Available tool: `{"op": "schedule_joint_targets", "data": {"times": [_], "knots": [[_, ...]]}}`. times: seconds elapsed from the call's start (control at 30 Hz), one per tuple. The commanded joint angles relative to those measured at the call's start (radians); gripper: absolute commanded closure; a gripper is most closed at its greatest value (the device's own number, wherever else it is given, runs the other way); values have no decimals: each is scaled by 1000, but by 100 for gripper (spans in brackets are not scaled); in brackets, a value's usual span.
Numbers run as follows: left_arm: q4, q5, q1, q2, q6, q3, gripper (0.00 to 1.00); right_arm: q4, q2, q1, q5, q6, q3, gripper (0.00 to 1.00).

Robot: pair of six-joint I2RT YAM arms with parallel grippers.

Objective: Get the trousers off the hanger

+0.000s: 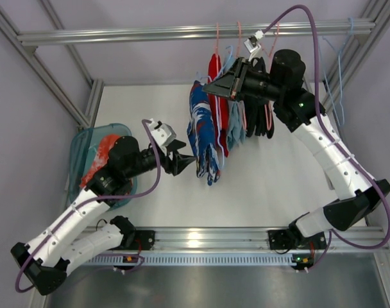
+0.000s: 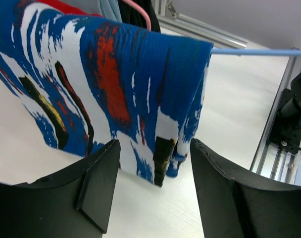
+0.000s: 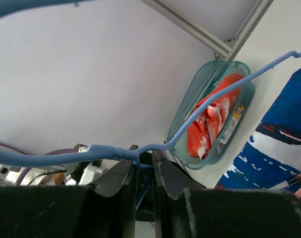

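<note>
Two grippers: the left gripper (image 2: pixel 154 146) has its fingers spread wide and holds nothing; the right gripper (image 3: pixel 144 161) is pressed almost together, pinching the hanger (image 3: pixel 210 101) at its twisted neck.
One pair of trousers: the trousers (image 1: pixel 203 138) hang folded over the hanger's straight bar, at the left end of the row of clothes and above the white table (image 1: pixel 278 186).
Trousers' look: soft ribbed blue fabric with streaks of white and red and a few black and yellow marks. The lower edge dangles in line with the gap between the left fingers, just beyond their tips.
One blue hanger: thin light-blue wire, its bar sticking out bare to one side of the fabric in the left wrist view.
Other clothes, at least three: a red garment (image 1: pixel 214 70), a light-blue garment (image 1: pixel 235 131) and black garments (image 1: pixel 259 115), packed close beside the trousers.
Pink wire hangers (image 1: pixel 217 38): at least two; the exact count is unclear.
One teal bin (image 1: pixel 76 151): at the table's left edge, holding crumpled red-orange cloth.
Hard to see: the hanger's hook is cut off in the right wrist view; from above, the clothes and the right gripper cover most of its wire.
</note>
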Motion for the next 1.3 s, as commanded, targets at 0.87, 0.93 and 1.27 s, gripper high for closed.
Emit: {"op": "schedule_joint_targets", "data": {"times": [0.87,0.93,1.27], "knots": [[297,-481,-124,177,44,66,53,104,3,21,70,72,109,100],[301,-462,-124,182,45,63,50,110,3,24,68,76,109,100],[349,-592,-125,249,106,53,55,130,-6,43,47,83,96,100]]}}
